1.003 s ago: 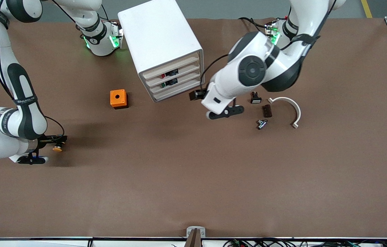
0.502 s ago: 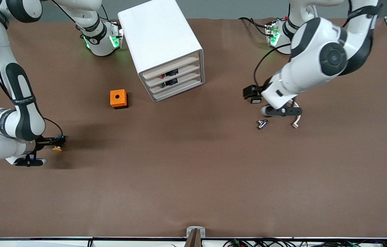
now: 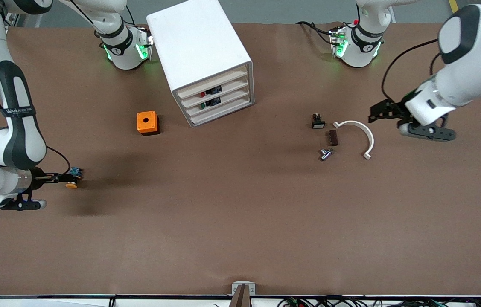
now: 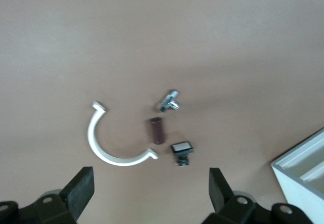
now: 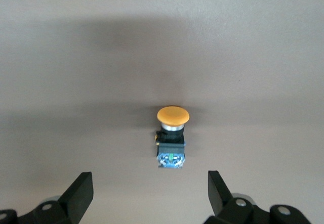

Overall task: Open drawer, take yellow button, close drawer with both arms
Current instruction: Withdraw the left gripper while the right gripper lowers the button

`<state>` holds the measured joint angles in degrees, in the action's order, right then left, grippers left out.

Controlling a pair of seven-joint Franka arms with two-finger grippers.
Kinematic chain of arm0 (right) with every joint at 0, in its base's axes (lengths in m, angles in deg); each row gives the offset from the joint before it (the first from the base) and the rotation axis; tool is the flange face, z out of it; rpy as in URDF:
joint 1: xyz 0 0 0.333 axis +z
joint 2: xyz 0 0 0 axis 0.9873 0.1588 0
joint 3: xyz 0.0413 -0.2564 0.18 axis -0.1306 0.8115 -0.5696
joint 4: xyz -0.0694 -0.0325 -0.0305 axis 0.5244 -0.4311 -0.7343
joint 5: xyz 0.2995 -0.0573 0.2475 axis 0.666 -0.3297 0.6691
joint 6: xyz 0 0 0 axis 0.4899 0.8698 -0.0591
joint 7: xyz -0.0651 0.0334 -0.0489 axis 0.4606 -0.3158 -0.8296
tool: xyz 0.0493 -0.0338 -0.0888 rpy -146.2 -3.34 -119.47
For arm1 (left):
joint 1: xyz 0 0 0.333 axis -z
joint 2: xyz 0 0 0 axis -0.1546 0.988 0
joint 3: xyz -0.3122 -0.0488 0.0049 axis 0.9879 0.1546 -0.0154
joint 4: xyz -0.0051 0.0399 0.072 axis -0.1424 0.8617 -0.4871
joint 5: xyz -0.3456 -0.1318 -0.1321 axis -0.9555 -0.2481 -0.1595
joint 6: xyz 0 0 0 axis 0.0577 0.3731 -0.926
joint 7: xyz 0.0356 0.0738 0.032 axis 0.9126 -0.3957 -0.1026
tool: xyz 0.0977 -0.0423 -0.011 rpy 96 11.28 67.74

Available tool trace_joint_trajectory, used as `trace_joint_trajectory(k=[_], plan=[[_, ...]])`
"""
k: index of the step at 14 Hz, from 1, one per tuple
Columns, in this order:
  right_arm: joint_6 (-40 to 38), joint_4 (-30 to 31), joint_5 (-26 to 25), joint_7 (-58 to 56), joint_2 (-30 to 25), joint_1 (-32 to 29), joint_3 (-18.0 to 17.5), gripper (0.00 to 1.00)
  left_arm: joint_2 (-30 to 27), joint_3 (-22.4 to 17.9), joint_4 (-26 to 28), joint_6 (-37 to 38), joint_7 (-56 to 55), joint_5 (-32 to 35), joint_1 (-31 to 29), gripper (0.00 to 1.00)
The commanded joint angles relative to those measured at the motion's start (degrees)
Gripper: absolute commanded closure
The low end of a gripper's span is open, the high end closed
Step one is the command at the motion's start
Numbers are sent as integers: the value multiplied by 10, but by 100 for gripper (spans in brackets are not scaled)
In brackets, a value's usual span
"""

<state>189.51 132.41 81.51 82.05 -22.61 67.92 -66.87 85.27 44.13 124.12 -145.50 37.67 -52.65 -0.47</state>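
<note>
The white cabinet [image 3: 199, 51] stands near the robots' bases. Its top drawer [image 3: 212, 83] sits flush with the three lower fronts. The button [image 3: 71, 183], with orange cap, black body and blue back, lies on the bare table toward the right arm's end, nearer to the front camera than the orange box. In the right wrist view it [image 5: 172, 135] lies just ahead of my open, empty right gripper [image 5: 150, 186], apart from both fingers. My right gripper [image 3: 54, 176] hovers beside it. My left gripper [image 3: 383, 111] is open and empty [image 4: 150, 183] toward the left arm's end.
An orange box with a round hole [image 3: 147, 122] sits beside the cabinet. A black button with a white cap [image 3: 317, 123], a brown piece [image 3: 332, 137], a small metal part [image 3: 325, 154] and a white curved clip [image 3: 362, 134] lie together near my left gripper.
My left arm has swung from in front of the cabinet across the small parts toward its own end of the table. My right arm has drawn back slightly; the button has stayed put.
</note>
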Motion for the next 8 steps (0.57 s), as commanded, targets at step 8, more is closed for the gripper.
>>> trace_joint_trajectory(k=[8], plan=[[-66, 13, 12, 41, -133, 47, -2, 0, -13, 3, -96, 42, 4, 68, -45, 0]])
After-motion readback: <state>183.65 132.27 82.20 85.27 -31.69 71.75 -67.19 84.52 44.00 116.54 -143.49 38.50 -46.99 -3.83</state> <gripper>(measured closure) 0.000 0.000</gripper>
